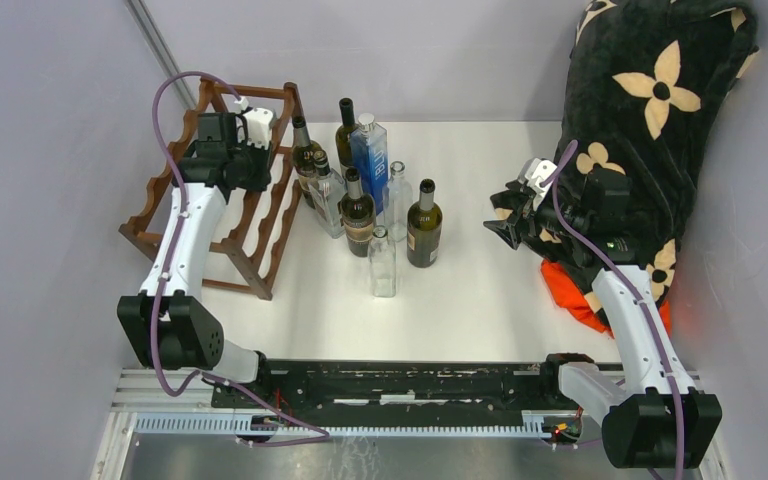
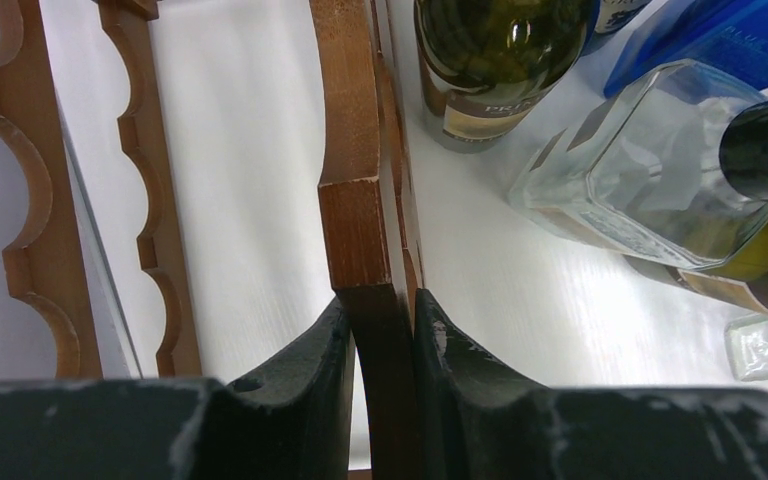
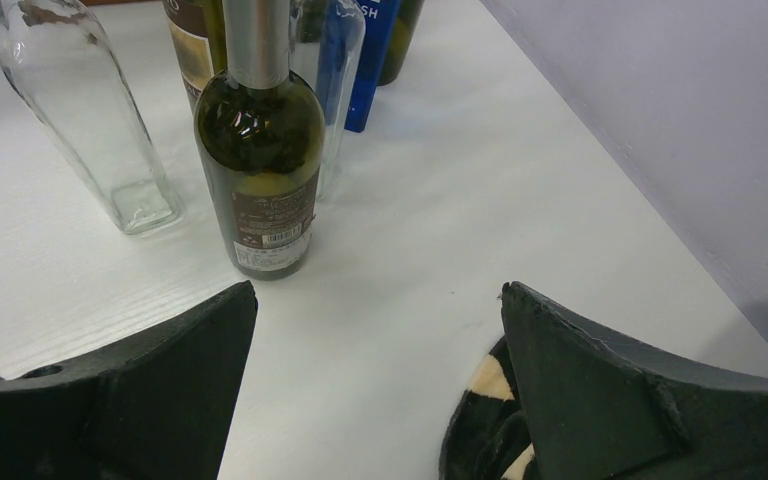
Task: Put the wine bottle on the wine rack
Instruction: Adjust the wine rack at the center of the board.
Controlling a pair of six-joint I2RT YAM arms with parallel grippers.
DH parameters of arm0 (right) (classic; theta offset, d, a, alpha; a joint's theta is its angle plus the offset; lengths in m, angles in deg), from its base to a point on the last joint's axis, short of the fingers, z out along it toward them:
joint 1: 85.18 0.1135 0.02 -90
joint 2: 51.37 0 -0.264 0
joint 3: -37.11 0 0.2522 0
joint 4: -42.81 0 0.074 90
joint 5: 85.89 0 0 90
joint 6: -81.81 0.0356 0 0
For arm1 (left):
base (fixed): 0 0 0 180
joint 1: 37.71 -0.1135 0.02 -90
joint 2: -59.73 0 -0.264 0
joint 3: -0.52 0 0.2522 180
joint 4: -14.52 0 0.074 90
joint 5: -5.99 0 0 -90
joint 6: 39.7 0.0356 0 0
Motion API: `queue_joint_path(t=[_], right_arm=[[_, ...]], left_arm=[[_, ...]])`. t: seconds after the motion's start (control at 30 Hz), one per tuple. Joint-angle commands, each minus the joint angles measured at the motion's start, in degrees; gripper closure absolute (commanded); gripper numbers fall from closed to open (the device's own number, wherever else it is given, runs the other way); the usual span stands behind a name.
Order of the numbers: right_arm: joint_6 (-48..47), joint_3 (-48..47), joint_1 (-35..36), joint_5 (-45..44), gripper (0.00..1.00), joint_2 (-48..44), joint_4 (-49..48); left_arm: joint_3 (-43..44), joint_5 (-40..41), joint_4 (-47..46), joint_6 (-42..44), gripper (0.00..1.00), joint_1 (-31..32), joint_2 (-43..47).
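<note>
The dark reddish-brown wine rack [image 1: 278, 215] stands at the table's back left. My left gripper [image 1: 243, 150] sits over its right side, shut on one of its scalloped wooden bars [image 2: 352, 150]. In the left wrist view both fingers [image 2: 310, 360] press on that bar, the gripper [image 2: 385, 310] pinching it. A dark green wine bottle [image 1: 424, 225] stands upright mid-table at the right edge of a cluster of bottles. My right gripper [image 1: 508, 225] is open a short way to its right, facing it. In the right wrist view the wine bottle [image 3: 260, 170] stands beyond the spread gripper [image 3: 375, 300], which holds nothing.
Other upright bottles crowd beside the rack: dark wine bottles [image 1: 358, 215], a blue bottle [image 1: 370, 150], clear glass ones [image 1: 382, 262]. A black blanket with cream flowers [image 1: 660, 110] and an orange cloth [image 1: 570, 290] fill the right side. Grey walls close in left and right.
</note>
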Motion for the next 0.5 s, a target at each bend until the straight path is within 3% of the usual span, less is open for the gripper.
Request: queue_joint_path(t=[0.0,0.13,0.47], right_arm=[[-0.7,-1.1,0.2,0.0,0.02,0.1,-1.1],[-0.6,-1.3,0.2,0.2,0.02,0.1,-1.1],[-0.5,-2.0,0.2,0.6,0.02,0.0,-0.5]], left_arm=[[2.4,-1.8,-4.5,11.0,0.98,-0.3,0.4],[1.9,-0.2,-4.0,12.2,0.97,-0.3,0.7],[0.0,3.3,-10.3,2.1,0.36,-1.9,6.2]])
